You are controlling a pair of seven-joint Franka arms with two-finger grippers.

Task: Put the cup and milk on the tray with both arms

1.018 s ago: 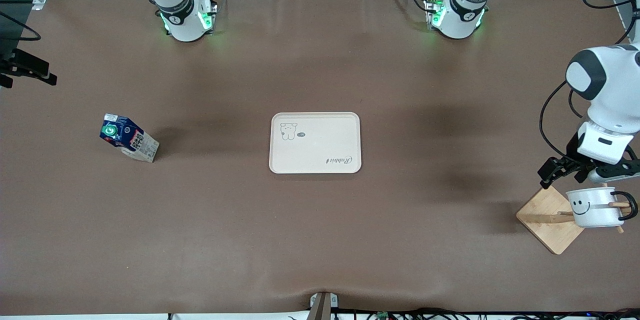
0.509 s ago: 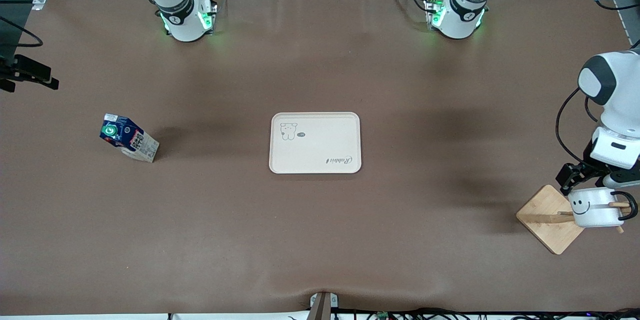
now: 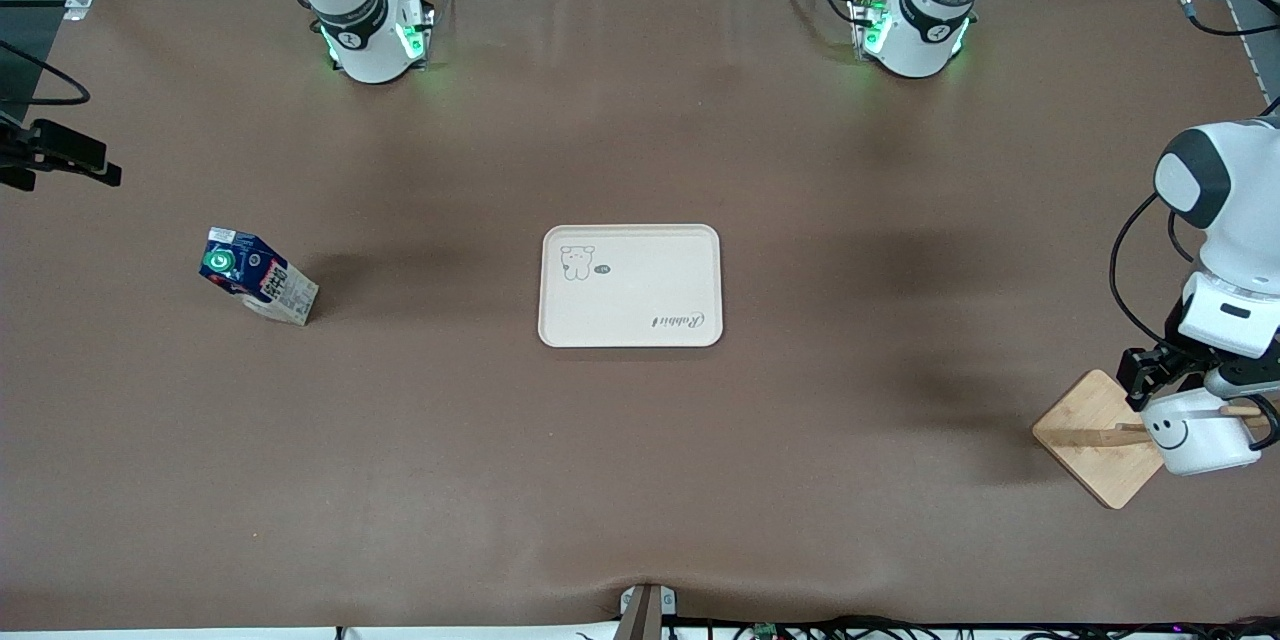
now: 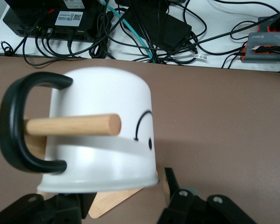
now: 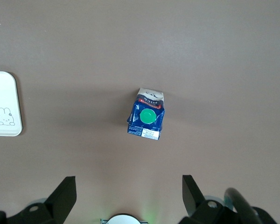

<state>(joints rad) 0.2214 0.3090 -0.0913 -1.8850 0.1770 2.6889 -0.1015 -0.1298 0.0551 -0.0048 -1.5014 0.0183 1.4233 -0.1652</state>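
Two arms: glossy white shells, dark grey joint caps, black bands marked with a small white emblem near the green-lit bases. Black cables loop beside the forearm. Left claw (image 3: pixel 1172 382): black, angular. Right claw (image 5: pixel 129 193): black, blocky fingers.

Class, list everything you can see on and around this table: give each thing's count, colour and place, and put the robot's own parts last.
tray: 1, cream-beige, mid-table, nothing on it
milk: 1, dark blue with green cap, on the table toward the right arm's end
cup: 1, white with black face and handle, hung by its handle on a peg of the stand, rim toward the left gripper
stand: 1, light wood, square base with pegs, at the left arm's end
left gripper: 1, black, open, at the cup's rim
right gripper: 1, black, open, high over the milk
arm bases: 2, white, green-lit, along the robots' edge of the table
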